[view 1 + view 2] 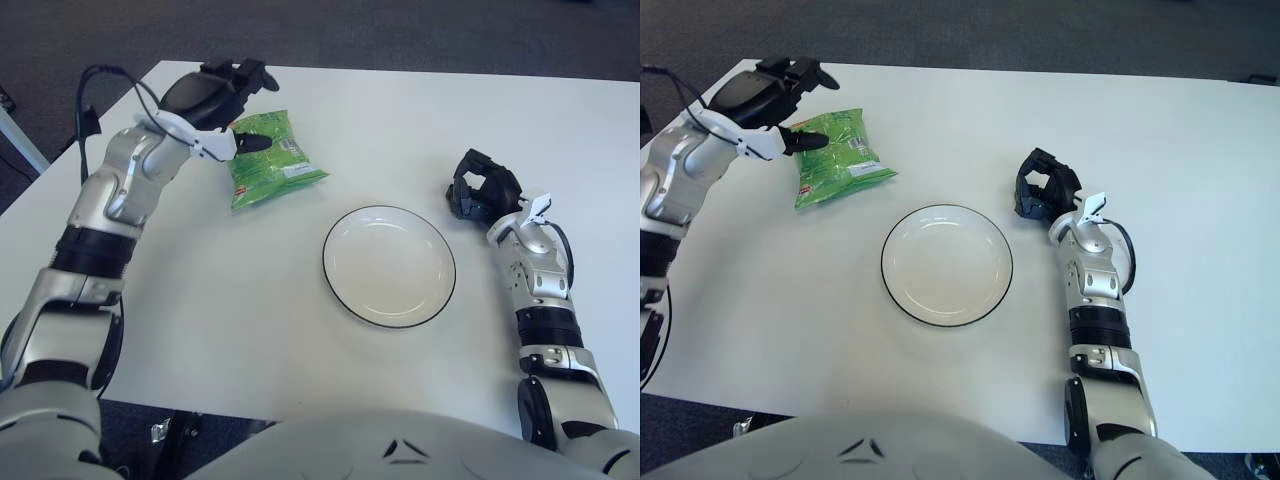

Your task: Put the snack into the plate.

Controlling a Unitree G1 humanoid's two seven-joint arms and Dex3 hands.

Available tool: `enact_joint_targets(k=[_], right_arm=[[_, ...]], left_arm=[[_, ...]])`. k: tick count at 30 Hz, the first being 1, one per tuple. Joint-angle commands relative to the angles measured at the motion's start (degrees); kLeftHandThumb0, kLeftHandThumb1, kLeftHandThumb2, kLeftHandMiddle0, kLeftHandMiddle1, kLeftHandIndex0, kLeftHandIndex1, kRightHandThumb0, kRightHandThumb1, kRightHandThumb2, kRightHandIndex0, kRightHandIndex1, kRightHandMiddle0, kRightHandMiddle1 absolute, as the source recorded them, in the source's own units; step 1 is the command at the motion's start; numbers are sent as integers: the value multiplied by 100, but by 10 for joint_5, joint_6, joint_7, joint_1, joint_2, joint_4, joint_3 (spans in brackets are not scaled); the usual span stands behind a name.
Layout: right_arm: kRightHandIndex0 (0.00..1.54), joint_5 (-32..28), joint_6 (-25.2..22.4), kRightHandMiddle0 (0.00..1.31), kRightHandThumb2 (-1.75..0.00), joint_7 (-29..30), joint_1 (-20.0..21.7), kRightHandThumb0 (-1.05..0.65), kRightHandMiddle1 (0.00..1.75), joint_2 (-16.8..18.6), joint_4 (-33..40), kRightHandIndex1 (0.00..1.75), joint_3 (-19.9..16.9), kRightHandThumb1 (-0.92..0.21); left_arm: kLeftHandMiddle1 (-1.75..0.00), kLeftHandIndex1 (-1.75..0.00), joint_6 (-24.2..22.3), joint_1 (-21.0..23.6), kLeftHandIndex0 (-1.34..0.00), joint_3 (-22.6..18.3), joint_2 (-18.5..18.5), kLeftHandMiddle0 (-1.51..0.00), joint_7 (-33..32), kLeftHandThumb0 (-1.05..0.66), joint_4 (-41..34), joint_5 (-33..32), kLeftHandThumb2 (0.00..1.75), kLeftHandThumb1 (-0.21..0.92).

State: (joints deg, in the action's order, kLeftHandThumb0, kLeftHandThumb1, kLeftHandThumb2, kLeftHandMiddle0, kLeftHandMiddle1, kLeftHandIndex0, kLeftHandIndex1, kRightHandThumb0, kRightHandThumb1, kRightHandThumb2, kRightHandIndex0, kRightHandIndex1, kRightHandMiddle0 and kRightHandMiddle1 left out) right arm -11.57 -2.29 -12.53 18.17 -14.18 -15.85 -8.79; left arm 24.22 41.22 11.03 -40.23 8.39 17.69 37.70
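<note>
Bare table (260, 290) lies between the snack (268, 165) and the plate (388, 265), nothing standing between.

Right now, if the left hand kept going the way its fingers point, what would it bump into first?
Probably nothing: the left hand points along the white table, above the green snack bag; depth is uncertain.
</note>
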Motion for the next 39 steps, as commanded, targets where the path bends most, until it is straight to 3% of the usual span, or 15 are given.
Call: enact_joint_targets(k=[1,12,38,39], right_arm=[[133,13,-24,60,-129,1,-29,-47,175,4,-20,175,8,-34],[132,18,-29,59,-129,7,-32,-47,175,5,-16,175,10,-34],[132,12,-60,59,-127,6,-44,-47,175,7,18,175,7,-35],[132,11,-61,59,-127,5,-45,-47,175,7,19,175,7,-35]], left_arm=[[-69,-105,26,20,0,10,-8,-8,-21,-56,36,13,80,81],[-68,-105,47,27,0,12,-10,-8,-32,-55,56,16,81,79],[-68,-105,47,19,0,8,-15,-8,-28,-55,41,10,82,78],[-68,-105,92,91,0,80,-24,-8,-84,-55,136,104,82,78]])
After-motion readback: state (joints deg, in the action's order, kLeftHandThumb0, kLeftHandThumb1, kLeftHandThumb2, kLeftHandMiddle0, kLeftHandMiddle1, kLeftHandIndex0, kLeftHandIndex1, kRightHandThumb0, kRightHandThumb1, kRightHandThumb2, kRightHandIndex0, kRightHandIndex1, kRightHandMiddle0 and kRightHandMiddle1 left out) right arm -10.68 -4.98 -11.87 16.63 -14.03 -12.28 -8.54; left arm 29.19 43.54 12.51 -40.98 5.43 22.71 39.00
